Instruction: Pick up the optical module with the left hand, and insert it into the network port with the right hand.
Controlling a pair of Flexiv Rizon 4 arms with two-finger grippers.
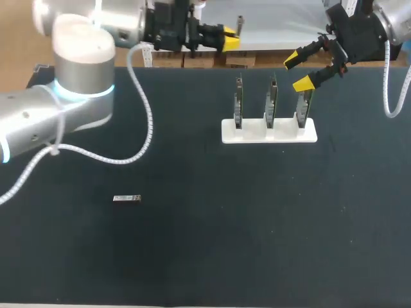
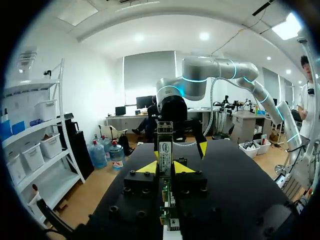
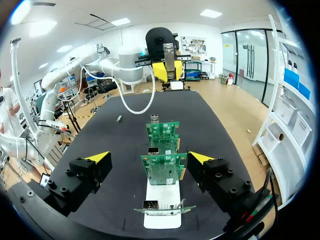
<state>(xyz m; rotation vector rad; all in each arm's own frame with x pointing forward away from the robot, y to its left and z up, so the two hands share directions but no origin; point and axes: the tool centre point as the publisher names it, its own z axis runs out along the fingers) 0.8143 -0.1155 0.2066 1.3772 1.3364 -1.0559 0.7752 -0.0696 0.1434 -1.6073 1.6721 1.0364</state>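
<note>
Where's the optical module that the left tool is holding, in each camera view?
Head view: optical module at the yellow tips of the left tool, by the far edge of the black table.
Left wrist view: upright between that tool's tips, dead ahead.
Right wrist view: far across the table, gripped in the left tool.
Shared landmark: the black table.

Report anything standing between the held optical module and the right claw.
Nothing visible does. The optical module is held in the left claw; only open air lies between it and the open right claw at the network cards.
</note>
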